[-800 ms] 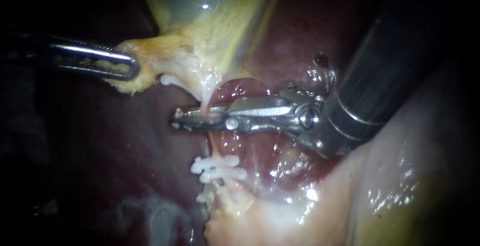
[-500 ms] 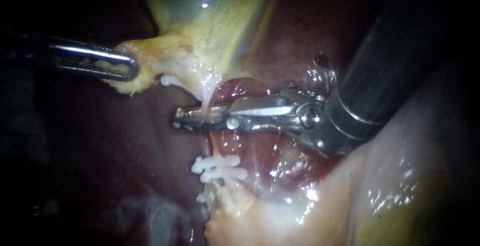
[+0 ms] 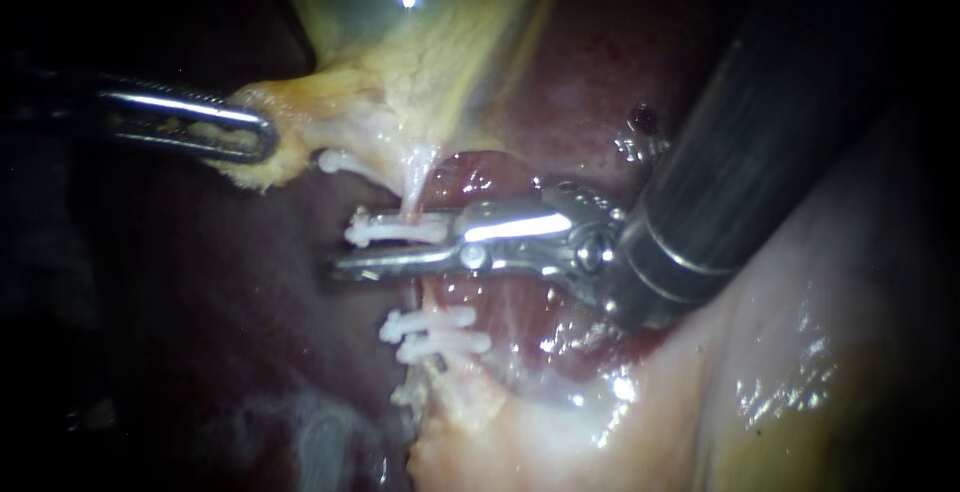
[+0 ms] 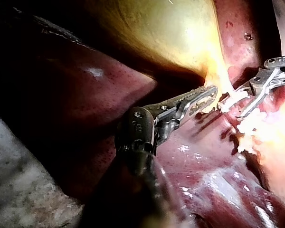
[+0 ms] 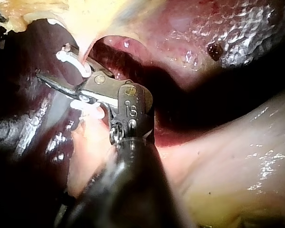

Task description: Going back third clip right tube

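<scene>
Two jaws of our right instrument [image 3: 350, 250] gape narrowly around the upper clip [image 3: 395, 227] on the tube [image 3: 412, 197]; our left instrument [image 3: 255, 137] clamps the gallbladder [image 3: 420, 42]

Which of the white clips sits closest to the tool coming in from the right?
The single clip nearest the gallbladder: it lies right alongside the right instrument. The other two clips sit paired farther down the tube.

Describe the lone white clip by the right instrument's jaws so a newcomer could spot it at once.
From the yellowish gallbladder, follow the thin pale tube leaving its narrow end. The clip is the white bar across that tube, right between the jaws of the right instrument. Unlike the two clips farther along, it sits alone, between the jaws.
</scene>
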Motion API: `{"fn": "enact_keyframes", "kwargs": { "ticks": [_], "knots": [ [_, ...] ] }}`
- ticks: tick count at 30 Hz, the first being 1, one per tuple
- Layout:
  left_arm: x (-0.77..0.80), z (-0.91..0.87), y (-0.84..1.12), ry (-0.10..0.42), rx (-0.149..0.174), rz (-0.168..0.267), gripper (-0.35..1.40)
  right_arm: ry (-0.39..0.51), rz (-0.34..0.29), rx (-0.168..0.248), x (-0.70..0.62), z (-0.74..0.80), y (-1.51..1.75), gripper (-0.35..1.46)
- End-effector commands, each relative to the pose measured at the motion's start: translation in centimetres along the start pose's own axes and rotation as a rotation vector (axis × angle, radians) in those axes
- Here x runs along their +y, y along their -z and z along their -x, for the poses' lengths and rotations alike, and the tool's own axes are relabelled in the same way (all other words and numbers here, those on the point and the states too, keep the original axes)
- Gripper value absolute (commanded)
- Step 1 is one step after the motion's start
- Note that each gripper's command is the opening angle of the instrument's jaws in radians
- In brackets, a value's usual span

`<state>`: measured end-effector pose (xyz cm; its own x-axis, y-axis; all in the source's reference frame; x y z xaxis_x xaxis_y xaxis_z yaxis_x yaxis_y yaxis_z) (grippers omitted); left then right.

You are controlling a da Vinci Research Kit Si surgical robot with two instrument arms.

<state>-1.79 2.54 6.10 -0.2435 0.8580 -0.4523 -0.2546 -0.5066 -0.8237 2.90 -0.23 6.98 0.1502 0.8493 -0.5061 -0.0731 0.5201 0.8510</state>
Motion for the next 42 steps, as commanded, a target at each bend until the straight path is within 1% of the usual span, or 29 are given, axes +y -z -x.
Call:
{"fn": "enact_keyframes", "kwargs": {
  "ticks": [1, 3, 6, 10, 17, 21, 25, 29, 32, 35, 38, 42],
  "knots": [
    [0.0, 0.0, 0.0, 0.0, 0.0, 0.0, -0.35, 0.039, 0.013, -0.005, 0.05, 0.01, 0.01, 0.5],
    [0.0, 0.0, 0.01, 0.0, 0.0, 0.0, -0.35, 0.105, 0.025, -0.014, 0.13, 0.03, 0.04, 0.5],
    [0.0, 0.0, 0.01, 0.0, 0.0, 0.0, -0.35, 0.164, 0.034, -0.017, 0.17, 0.02, 0.09, 0.5],
    [0.0, 0.0, 0.01, 0.0, 0.0, 0.0, -0.35, 0.215, 0.036, -0.02, 0.15, -0.01, 0.14, 0.5],
    [0.0, 0.01, 0.01, 0.0, 0.0, 0.0, -0.35, 0.274, 0.028, -0.027, 0.12, 0.01, 0.23, 0.5],
    [0.0, 0.01, 0.01, 0.0, 0.0, 0.0, -0.35, 0.329, 0.022, -0.054, 0.1, 0.06, 0.35, 0.5],
    [0.0, 0.01, 0.02, 0.0, 0.0, 0.0, -0.35, 0.406, 0.011, -0.081, 0.04, 0.06, 0.59, 0.5],
    [0.0, 0.01, 0.02, 0.0, 0.0, 0.001, -0.35, 0.482, -0.005, -0.097, -0.04, 0.03, 0.87, 0.5],
    [0.0, 0.01, 0.02, 0.0, 0.0, 0.001, -0.35, 0.539, -0.017, -0.098, -0.13, 0.01, 1.09, 0.5],
    [0.0, 0.01, 0.02, 0.0, -0.001, 0.001, -0.35, 0.575, -0.029, -0.098, -0.23, -0.03, 1.3, 0.5],
    [0.0, 0.01, 0.02, 0.0, -0.001, 0.001, -0.35, 0.597, -0.034, -0.097, -0.33, -0.08, 1.5, 0.5],
    [0.0, 0.01, 0.02, 0.0, -0.001, 0.001, -0.35, 0.617, -0.036, -0.095, -0.4, -0.14, 1.67, 0.5]
  ]
}}
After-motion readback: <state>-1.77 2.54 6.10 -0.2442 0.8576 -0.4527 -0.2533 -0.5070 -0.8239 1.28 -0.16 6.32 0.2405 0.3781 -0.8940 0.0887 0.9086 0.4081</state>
